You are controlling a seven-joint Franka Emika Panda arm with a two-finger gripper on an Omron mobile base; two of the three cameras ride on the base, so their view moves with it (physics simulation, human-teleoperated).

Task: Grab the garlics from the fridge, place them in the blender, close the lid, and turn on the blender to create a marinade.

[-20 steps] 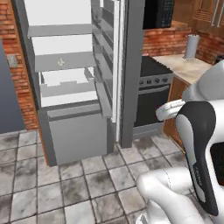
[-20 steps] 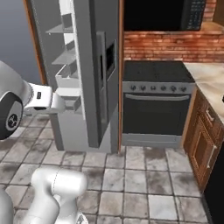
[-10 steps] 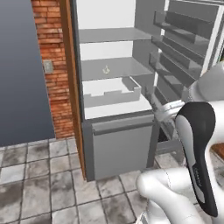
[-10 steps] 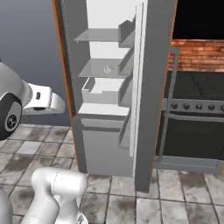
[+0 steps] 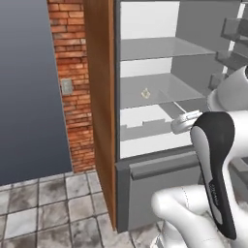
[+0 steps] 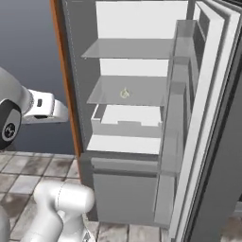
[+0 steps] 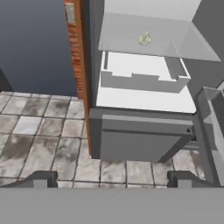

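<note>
1. Swung left since a moment ago, both base views (camera travel with the base, not the kitchen moving): stove and counter gone from frame, fridge (image 5: 160, 126) now square ahead with its door open.
2. Barely begun, by the look of it: one garlic (image 5: 145, 93) sitting on the middle glass shelf (image 6: 127, 92), untouched; also seen in the right base view (image 6: 124, 93) and the hand view (image 7: 145, 39). Only one bulb made out (others may be hidden or too small to tell).
3. Gripper (image 7: 111, 178) spread wide and empty, well apart from the bulb, looking down at the fridge front and floor tiles (image 7: 39, 135).
4. Left to do: reaching in, picking the garlic, carrying it to the blender, capping it, switching on.
5. Around: wood side panel (image 5: 100, 111) just left of the opening, brick wall (image 5: 72, 87) beside it, door racks (image 6: 182, 94) on the right, white bin (image 7: 140, 76) under the shelf, drawer (image 7: 140, 140) below.
6. Likely obstacles: upper shelf (image 5: 160, 48) overhead and door racks narrowing the approach.
</note>
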